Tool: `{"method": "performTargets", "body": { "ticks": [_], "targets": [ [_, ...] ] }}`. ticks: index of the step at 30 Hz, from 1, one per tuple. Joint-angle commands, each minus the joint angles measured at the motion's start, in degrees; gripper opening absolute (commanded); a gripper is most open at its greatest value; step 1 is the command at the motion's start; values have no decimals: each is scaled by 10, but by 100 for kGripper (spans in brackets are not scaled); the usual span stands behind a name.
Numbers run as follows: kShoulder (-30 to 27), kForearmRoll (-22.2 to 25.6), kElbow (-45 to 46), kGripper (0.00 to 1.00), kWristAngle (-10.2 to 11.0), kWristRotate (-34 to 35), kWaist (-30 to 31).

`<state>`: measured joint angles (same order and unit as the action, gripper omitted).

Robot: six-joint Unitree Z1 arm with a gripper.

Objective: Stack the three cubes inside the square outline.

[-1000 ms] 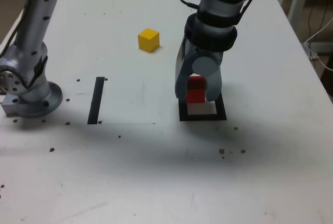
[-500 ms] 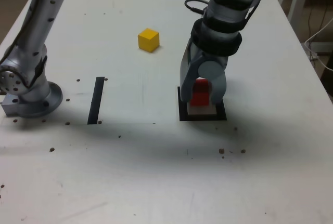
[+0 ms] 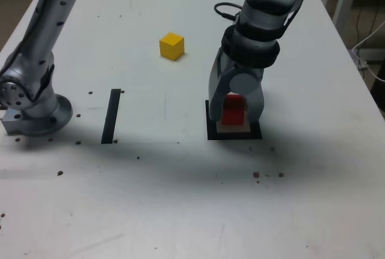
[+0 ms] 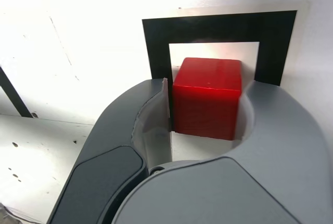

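Note:
The red cube [image 3: 233, 110] [image 4: 207, 96] sits on the white inside of the black square outline [image 3: 212, 133] [image 4: 156, 42]. My gripper [image 3: 235, 115] [image 4: 207, 86] points down over the outline, one jaw on each side of the cube. The jaws stand only slightly apart. In the wrist view a thin dark gap shows between one finger [image 4: 156, 115] and the cube's side. The yellow cube [image 3: 171, 46] lies alone on the table, farther back and toward the exterior view's left.
A straight black tape strip [image 3: 111, 116] [image 4: 10, 94] lies on the white table [image 3: 180, 199] toward the exterior view's left. The arm's grey base [image 3: 36, 115] stands at the left edge. Small dark specks dot the tabletop.
The gripper has come down with the red cube, from just above the outline to the white inside. Its jaws have eased slightly off the cube.

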<state>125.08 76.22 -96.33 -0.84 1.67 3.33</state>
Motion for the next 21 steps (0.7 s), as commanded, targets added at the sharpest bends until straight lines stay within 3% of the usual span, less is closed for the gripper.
{"method": "performTargets", "body": {
  "ticks": [1,6,12,21],
  "targets": [
    [0,-1,3,94,-2,-1,-2],
    [-16,-3,15,96,3,-1,-7],
    [-60,2,33,97,27,1,-28],
    [-126,14,80,97,55,-28,-106]
  ]
}}
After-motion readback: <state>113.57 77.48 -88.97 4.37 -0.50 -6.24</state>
